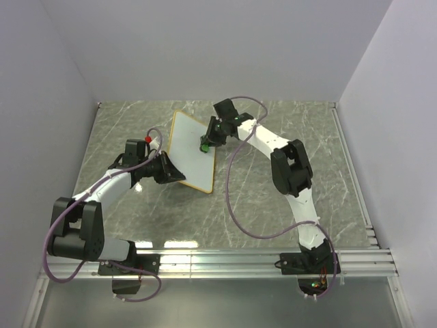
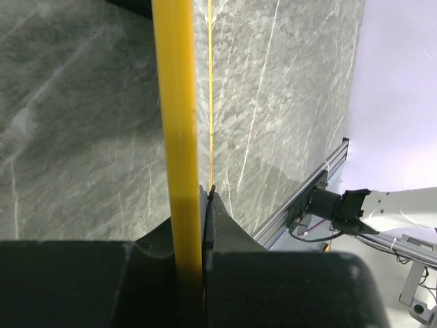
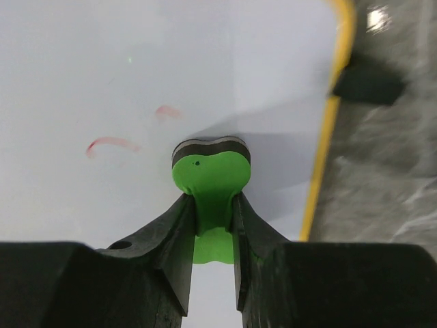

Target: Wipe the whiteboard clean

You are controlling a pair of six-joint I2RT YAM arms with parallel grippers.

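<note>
Top view, count: we see one whiteboard (image 1: 193, 152), one eraser (image 1: 204, 145) and two arms on one table (image 1: 287, 198).
Top view, materials: the whiteboard is rectangular with a white face, a thin yellow frame and rounded corners. It sits mid-table, apparently tilted, on grey stone-look veining.
Top view, left arm: it reaches in low from the whiteboard's left, and the left gripper (image 1: 177, 175) is clamped on the lower left edge.
Top view, right arm: it arches in from the whiteboard's right with the elbow raised. The right gripper (image 1: 205, 141) is over the face near the right edge.
Left wrist view, count: one frame edge of the whiteboard (image 2: 176, 123) rises straight from between the black fingers.
Left wrist view, grip: the left gripper (image 2: 205, 199) is closed tight on that edge, with the table (image 2: 82, 102) behind it.
Right wrist view, count: we count two faint red marks (image 3: 109, 144), one black foot (image 3: 369, 83) and one eraser (image 3: 210, 171).
Right wrist view, shapes: the eraser is green and bow-shaped with a dark felt layer, which lies against the whiteboard (image 3: 102, 61) right of the marks.
Right wrist view, grip: the right gripper (image 3: 213, 219) pinches the eraser's narrow waist, jaws only slightly apart.
</note>
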